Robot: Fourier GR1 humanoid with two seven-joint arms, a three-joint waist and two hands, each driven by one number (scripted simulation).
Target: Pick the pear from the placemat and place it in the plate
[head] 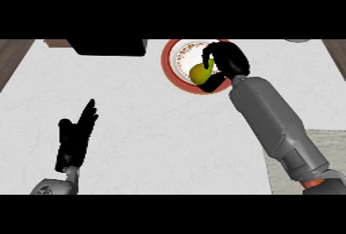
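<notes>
My left hand [73, 139] rests near the left front corner of the white surface [162, 132], fingers straight and close together, pointing toward the far edge, holding nothing.

Further along, at the far edge, a black box-like object [108, 46] sits left of centre; I cannot tell what it is.

Right of it, also at the far edge, lies the plate [171, 68], white in the middle with a red rim and a speckled band inside it. The pear [201, 72], yellow-green, is over the plate's middle, within its rim. My right hand [226, 59] is curled around the pear: fingers wrap over its far and right sides and my thumb comes in under it from the near side, so part of the fruit is hidden. I cannot tell whether the pear touches the plate or hangs just above it.

My right forearm [277, 128] runs back from there toward the right front corner, crossing over the grey placemat [331, 146] that lies along the surface's right edge.
</notes>
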